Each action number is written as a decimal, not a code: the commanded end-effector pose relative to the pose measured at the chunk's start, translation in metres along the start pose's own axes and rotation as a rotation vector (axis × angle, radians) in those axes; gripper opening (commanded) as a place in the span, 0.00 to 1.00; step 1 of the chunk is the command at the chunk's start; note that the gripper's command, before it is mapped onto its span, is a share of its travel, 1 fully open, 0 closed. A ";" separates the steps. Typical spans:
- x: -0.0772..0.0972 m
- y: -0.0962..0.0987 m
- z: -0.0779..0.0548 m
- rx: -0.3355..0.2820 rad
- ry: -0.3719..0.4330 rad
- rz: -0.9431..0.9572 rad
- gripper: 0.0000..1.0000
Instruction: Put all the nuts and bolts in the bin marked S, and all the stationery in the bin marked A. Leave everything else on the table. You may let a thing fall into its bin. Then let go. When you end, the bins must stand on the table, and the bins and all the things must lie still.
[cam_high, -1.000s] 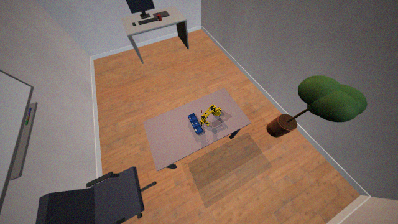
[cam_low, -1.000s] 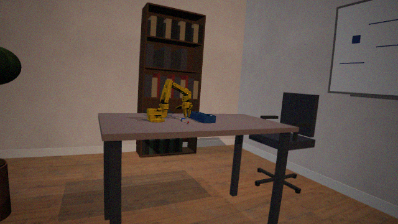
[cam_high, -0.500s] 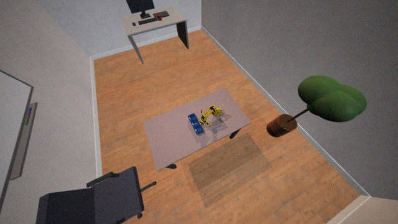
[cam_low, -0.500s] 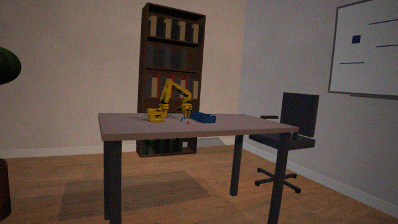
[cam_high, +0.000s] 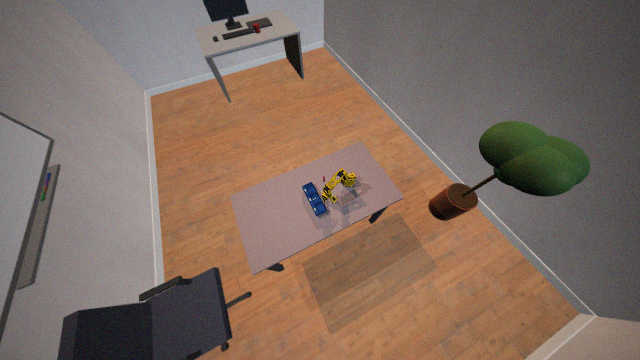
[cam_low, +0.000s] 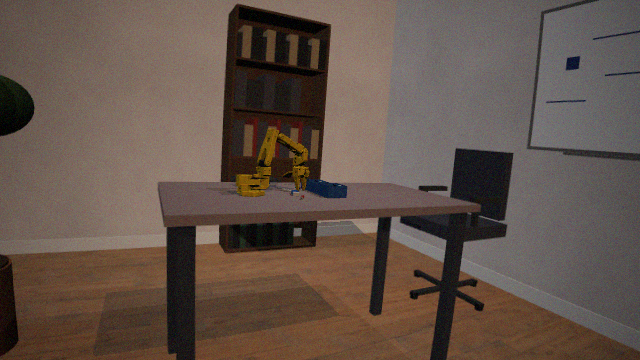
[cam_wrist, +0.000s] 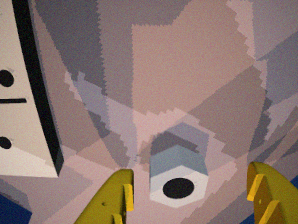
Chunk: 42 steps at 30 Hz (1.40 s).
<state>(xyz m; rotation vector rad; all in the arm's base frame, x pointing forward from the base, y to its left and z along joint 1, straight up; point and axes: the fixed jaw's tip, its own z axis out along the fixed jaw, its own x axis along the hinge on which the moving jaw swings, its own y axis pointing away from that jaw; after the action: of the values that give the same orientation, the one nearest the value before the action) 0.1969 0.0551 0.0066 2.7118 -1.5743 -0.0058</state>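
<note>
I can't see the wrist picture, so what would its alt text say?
A pale grey hexagonal metal nut with a dark round hole sits between the parted yellow fingers of the end effector, above a pinkish tabletop; a white domino with black pips is partly visible at left.

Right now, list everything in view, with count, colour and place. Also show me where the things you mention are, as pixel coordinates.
Hex nut (cam_wrist: 178, 175): one, pale grey, between the open fingers in the wrist view
Domino (cam_wrist: 25, 115): one, white and black, left edge of the wrist view
Bins (cam_high: 314, 199) (cam_low: 327, 189): blue, in a row beside the arm; count and marks unreadable
Small item (cam_high: 324, 178) (cam_low: 302, 197): one, reddish, on the table
Table (cam_high: 270, 215) (cam_low: 380, 200): one, pinkish-grey top
Bookcase (cam_low: 229, 100): one, brown, by the wall
Plant (cam_high: 540, 160): one, green, brown pot
Chair (cam_high: 185, 310) (cam_low: 480, 185): one, dark
Desk (cam_high: 220, 47): one, pale, with monitor
Whiteboard (cam_low: 580, 120): one, on the wall
Robot arm (cam_high: 334, 185) (cam_low: 270, 147): one, yellow, on the table
</note>
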 end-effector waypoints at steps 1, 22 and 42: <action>-0.002 -0.004 -0.002 0.023 0.004 -0.023 0.21; -0.002 -0.004 -0.002 0.023 0.004 -0.023 0.06; -0.002 -0.004 -0.002 0.023 0.004 -0.023 0.00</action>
<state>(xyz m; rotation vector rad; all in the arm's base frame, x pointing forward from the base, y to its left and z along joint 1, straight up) 0.1972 0.0553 0.0065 2.7133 -1.5749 -0.0035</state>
